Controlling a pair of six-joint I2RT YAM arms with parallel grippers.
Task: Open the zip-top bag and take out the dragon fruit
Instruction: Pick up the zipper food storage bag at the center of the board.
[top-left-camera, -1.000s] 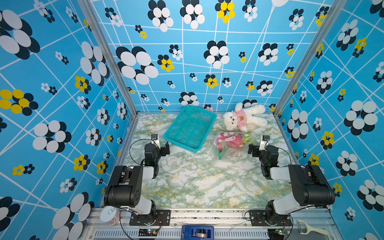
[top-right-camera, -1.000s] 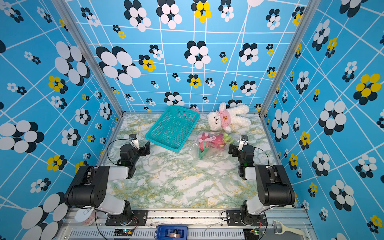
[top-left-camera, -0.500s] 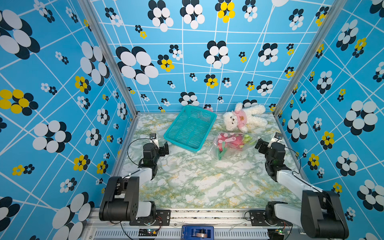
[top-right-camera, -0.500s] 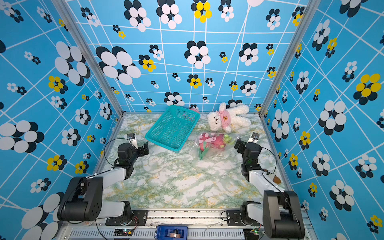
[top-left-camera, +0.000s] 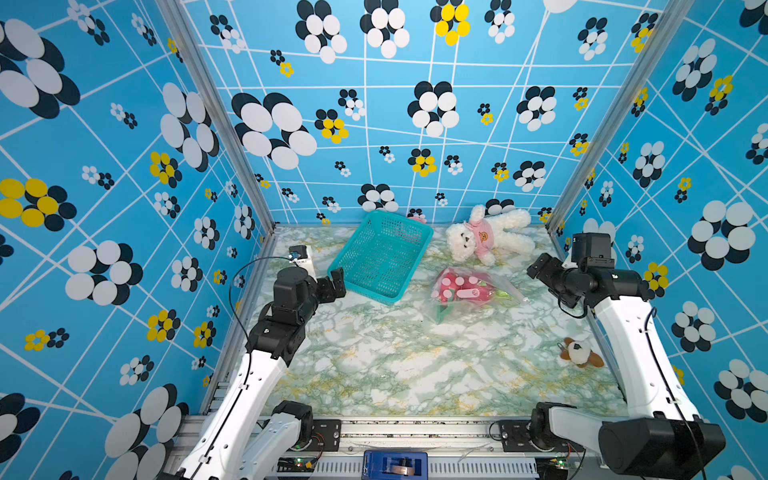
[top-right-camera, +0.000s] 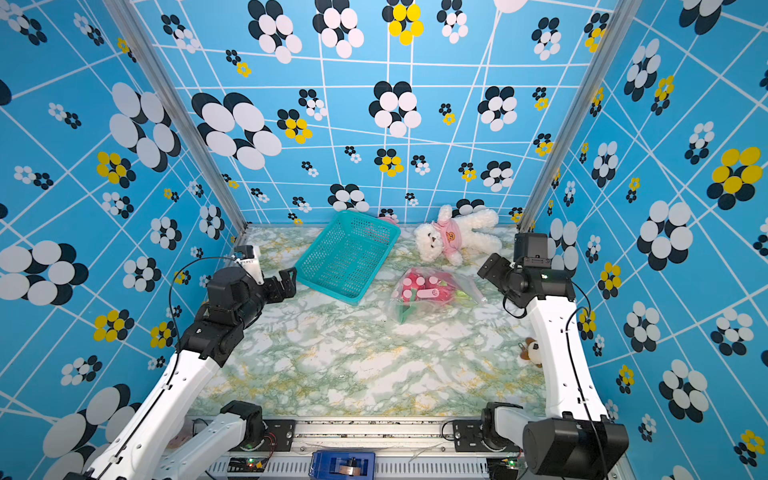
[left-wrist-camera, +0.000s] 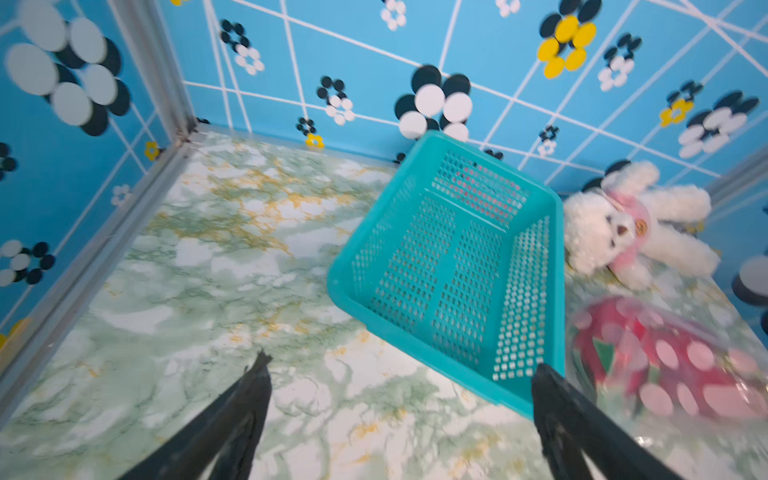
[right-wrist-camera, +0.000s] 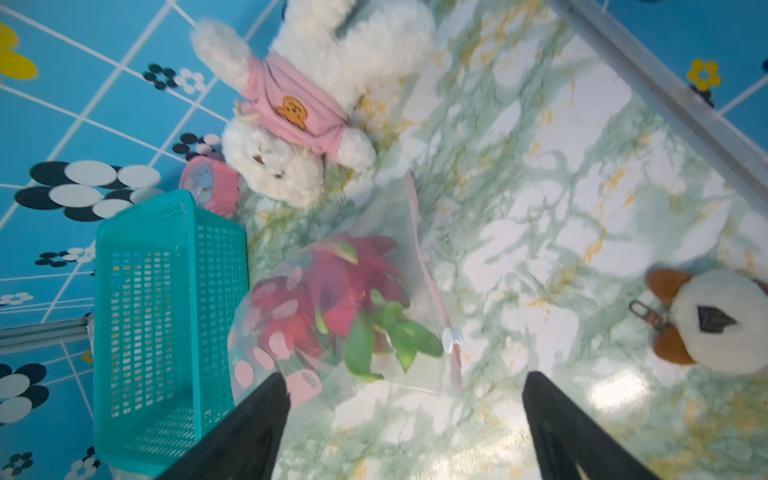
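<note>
At far left, the left fingers (left-wrist-camera: 245, 407) stand wide apart and empty above the marbled counter (top-left-camera: 395, 365), just beside the near corner of a teal basket (top-left-camera: 382, 257). That corner lies between them and the zip-top bag (right-wrist-camera: 390, 220), so a straight reach across risks nudging the empty basket, which looks light enough to skid.

The bag lies flat mid-counter, just right of the basket. The dragon fruit (right-wrist-camera: 345, 286) is inside, its green leaves turned toward the pale pink zip strip (right-wrist-camera: 435, 286); by the look of it, the seal is not yet opened.

The chief hazard is the small white slider (right-wrist-camera: 452, 336) near one end of that strip. It is a tiny target on slack, glossy film, and a pinch landing slightly off would catch plastic instead. Nothing pins the bag, so a pull on the slider without a second hold would likely drag bag and fruit along the counter, perhaps into the white plush bear (top-left-camera: 486, 237) just behind.

The right fingers (right-wrist-camera: 257, 415), also spread wide and holding nothing, hover near the bag's zip side without touching it. Farther right, a small brown-and-white plush charm (top-left-camera: 579, 353) lies beside that arm, where a low sweep could knock it.
</note>
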